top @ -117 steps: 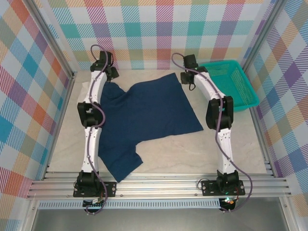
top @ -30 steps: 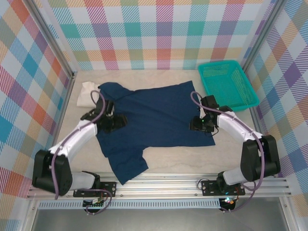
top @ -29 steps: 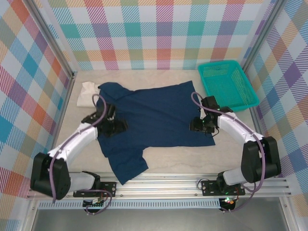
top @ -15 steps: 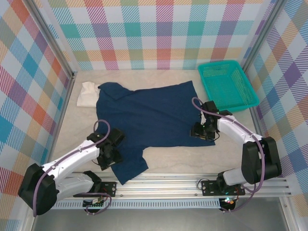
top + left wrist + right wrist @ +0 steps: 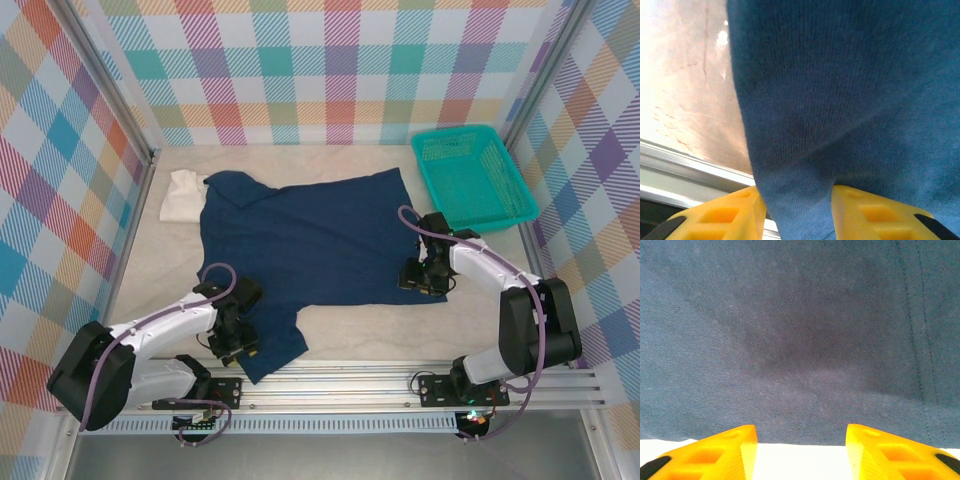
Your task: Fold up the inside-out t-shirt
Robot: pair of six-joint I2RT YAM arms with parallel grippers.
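The inside-out t-shirt [image 5: 300, 235], dark navy, lies spread flat across the table, one part reaching toward the near edge. My left gripper [image 5: 235, 340] sits low on that near part. In the left wrist view the navy cloth [image 5: 840, 100] lies between the yellow fingers of the left gripper [image 5: 799, 215], which are still closing. My right gripper [image 5: 420, 278] rests at the shirt's near right corner. In the right wrist view the right gripper [image 5: 800, 445] stands open, bare table between its fingers and the shirt's edge [image 5: 800, 330] just ahead of them.
A white folded cloth [image 5: 183, 195] lies under the shirt's far left corner. A teal basket [image 5: 455, 133] stands at the far right. The aluminium rail [image 5: 350, 375] runs along the near edge, close to the left gripper. Checked walls enclose the table.
My left arm has swung from the shirt's left side down to its near part, and its jaws have narrowed around the cloth. The right gripper moved much nearer, still open.
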